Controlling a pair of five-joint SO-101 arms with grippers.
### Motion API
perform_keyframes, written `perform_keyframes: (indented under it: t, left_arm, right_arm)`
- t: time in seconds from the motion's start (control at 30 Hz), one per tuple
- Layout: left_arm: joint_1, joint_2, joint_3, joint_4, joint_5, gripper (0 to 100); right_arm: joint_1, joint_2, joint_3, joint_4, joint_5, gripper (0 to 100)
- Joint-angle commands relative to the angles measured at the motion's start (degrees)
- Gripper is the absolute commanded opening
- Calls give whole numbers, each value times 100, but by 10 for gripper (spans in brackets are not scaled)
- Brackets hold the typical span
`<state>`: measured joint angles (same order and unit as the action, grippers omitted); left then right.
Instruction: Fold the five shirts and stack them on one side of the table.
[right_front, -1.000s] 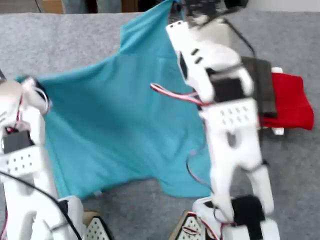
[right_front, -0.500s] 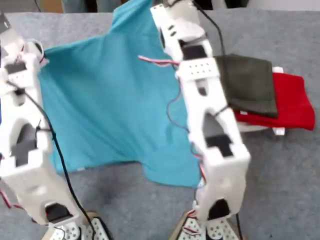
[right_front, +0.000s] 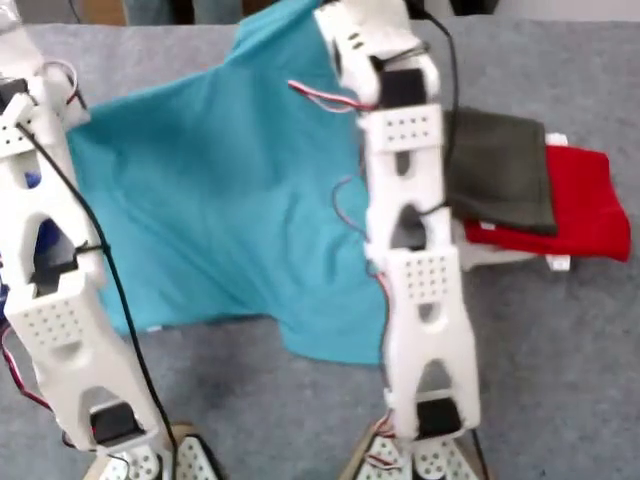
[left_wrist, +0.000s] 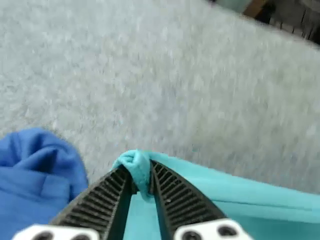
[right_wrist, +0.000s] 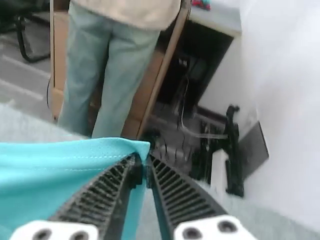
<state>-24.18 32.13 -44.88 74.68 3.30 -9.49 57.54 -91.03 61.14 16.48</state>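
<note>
A teal shirt (right_front: 220, 200) lies spread across the grey table, lifted along its far edge by both arms. My left gripper (left_wrist: 141, 181) is shut on a bunched corner of the teal shirt (left_wrist: 210, 200) at the far left. My right gripper (right_wrist: 143, 167) is shut on the hem of the teal shirt (right_wrist: 50, 170), held up past the table's far edge. A folded dark olive shirt (right_front: 500, 170) rests on a folded red shirt (right_front: 580, 205) at the right. A blue shirt (left_wrist: 35, 175) lies crumpled by the left gripper.
The grey table (right_front: 560, 380) has bare room at the front and right. The right arm (right_front: 410, 200) stretches over the shirt's right side, the left arm (right_front: 50, 250) along the left edge. A person's legs (right_wrist: 110, 75) and furniture stand behind the table.
Both arms have stretched toward the far edge of the table, pulling the teal shirt's far edge down and back. The shirt's near hem has slid away from the front.
</note>
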Motion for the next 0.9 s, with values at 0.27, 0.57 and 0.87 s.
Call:
perform_keyframes:
  t: [0.27,0.57,0.87]
  left_arm:
    - [22,-132,1429,1020,-835,28]
    - [4,-457,3380,844,-905,28]
    - [92,-2699,6633,-457,-1354,28]
  right_arm:
    - [-44,-919,-470,4044,35,13]
    - [53,-2123,1086,4035,-62,13]
    - [-185,-4541,6079,3446,-26,13]
